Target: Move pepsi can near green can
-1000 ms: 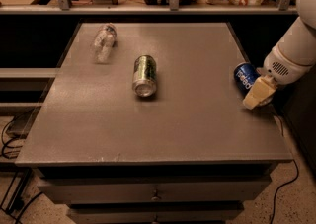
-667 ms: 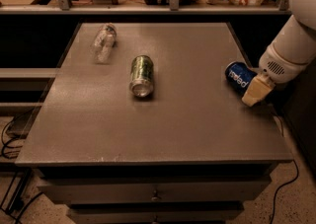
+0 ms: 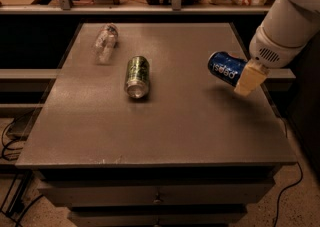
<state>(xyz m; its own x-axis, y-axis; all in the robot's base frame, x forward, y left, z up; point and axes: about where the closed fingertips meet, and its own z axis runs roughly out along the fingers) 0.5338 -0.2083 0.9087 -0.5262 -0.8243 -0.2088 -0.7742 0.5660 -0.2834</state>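
The pepsi can point(image 3: 224, 68) is blue with white lettering and is held sideways, lifted a little above the right part of the grey table point(image 3: 165, 126); its shadow falls on the top below it. My gripper point(image 3: 246, 79) comes in from the upper right on a white arm and is shut on the can's right end, with one pale finger point(image 3: 248, 81) showing. The green can point(image 3: 137, 76) lies on its side at the table's middle left, its silver end toward the camera, well to the left of the pepsi can.
A clear plastic bottle point(image 3: 105, 42) lies on its side at the table's back left. A shelf point(image 3: 150, 6) with packages and a rail runs behind the table. Drawers point(image 3: 157, 193) sit under the top. Cables point(image 3: 10, 136) lie on the floor at left.
The gripper has carried the pepsi can leftward and up off the table's right edge area, closer to the green can. The green can has rolled slightly to the left and the bottle has not moved on the table.
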